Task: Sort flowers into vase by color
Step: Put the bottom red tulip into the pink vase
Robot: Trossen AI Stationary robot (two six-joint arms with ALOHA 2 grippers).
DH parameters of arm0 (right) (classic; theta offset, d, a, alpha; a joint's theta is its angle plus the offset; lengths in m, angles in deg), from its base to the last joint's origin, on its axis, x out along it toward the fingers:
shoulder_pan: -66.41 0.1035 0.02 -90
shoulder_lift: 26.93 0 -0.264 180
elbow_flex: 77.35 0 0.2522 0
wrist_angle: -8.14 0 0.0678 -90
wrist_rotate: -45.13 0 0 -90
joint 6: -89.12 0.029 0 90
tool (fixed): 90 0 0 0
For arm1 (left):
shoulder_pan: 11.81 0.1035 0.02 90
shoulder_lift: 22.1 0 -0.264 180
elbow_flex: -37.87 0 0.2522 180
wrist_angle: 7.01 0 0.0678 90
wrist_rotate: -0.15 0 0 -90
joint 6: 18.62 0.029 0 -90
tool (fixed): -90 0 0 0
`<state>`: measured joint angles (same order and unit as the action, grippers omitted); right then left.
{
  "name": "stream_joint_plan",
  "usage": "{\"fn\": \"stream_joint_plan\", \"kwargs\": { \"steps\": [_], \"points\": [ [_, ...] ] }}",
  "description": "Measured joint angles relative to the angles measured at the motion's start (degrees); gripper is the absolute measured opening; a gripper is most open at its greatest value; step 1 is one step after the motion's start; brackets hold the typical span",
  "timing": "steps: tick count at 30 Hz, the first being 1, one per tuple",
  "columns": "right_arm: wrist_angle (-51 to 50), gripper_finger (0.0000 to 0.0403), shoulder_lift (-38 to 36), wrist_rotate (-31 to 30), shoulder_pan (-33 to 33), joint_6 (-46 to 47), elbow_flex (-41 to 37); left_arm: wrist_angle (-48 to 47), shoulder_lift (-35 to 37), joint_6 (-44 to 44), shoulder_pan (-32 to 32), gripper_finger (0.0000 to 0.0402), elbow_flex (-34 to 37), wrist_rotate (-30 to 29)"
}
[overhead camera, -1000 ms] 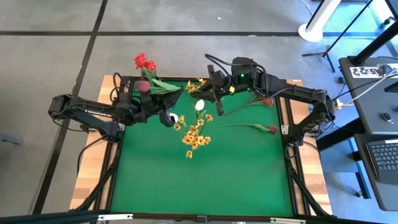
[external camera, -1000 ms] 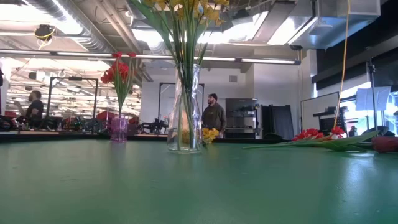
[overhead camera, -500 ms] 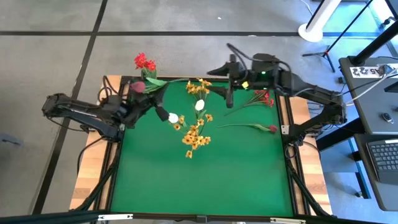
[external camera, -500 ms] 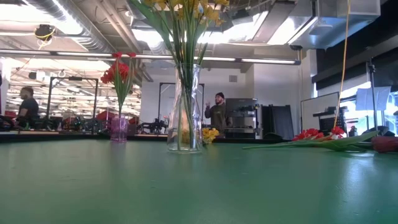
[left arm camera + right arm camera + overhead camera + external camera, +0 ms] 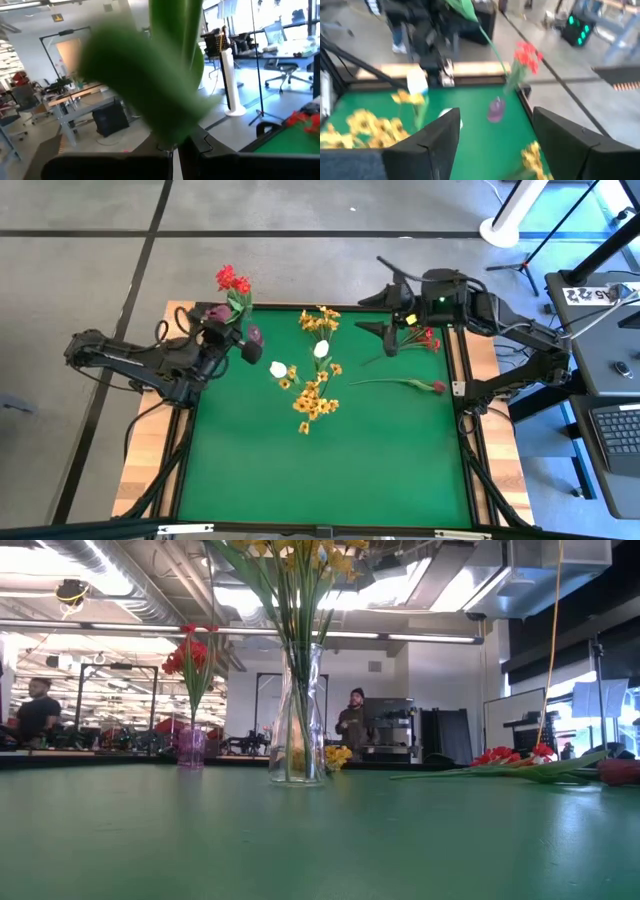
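Observation:
My left gripper (image 5: 250, 340) is at the far left, shut on a flower with green leaves (image 5: 150, 90) and a dark-red bud (image 5: 215, 313). It is next to the purple vase (image 5: 191, 745), which holds red flowers (image 5: 232, 280). The clear vase (image 5: 297, 720) stands mid-table with yellow flowers (image 5: 315, 395) and white buds (image 5: 278, 368). My right gripper (image 5: 369, 294) is open and holds nothing, above the table's far right. Below it, a red cluster (image 5: 425, 338) and a dark-red bud (image 5: 437, 387) lie on the green mat. My left gripper pinches the flower's thin stem (image 5: 173, 148) between its two shut fingers. The fingers are about level and point toward the table's far right, lying across the stem. The stem rises upright above them and a blurred leaf hides much of it. I cannot see the stem's lower end.
The near half of the green mat (image 5: 330, 480) is bare. A wooden frame (image 5: 140, 470) borders the mat. People (image 5: 352, 725) stand in the room beyond the far edge. A desk with a laptop (image 5: 615, 430) is to the right of the table.
My right gripper has opened and let go of the flower that my left gripper holds. It has then drawn back toward the table's far right. My left gripper has moved from beside the clear vase toward the far left, carrying its flower to the purple vase.

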<state>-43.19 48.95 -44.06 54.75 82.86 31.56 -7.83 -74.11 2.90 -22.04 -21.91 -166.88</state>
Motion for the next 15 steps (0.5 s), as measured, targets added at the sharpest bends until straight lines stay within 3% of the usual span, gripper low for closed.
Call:
{"fn": "stream_joint_plan", "kwargs": {
  "steps": [4,9,15],
  "points": [
    [-4.6,0.0239,0.0,-3.8,0.0,0.0,0.0,-11.8,0.0,-10.8,2.6,0.0,0.0,1.5],
    [-7.2,0.0221,0.0,-4.2,0.0,0.1,0.0,-29.1,-0.2,-30.4,9.9,0.0,0.0,15.0],
    [-7.7,0.02,0.0,-3.3,0.0,0.2,-2.1,-37.9,-0.8,-38.2,17.3,0.0,0.1,19.7]
  ]
}}
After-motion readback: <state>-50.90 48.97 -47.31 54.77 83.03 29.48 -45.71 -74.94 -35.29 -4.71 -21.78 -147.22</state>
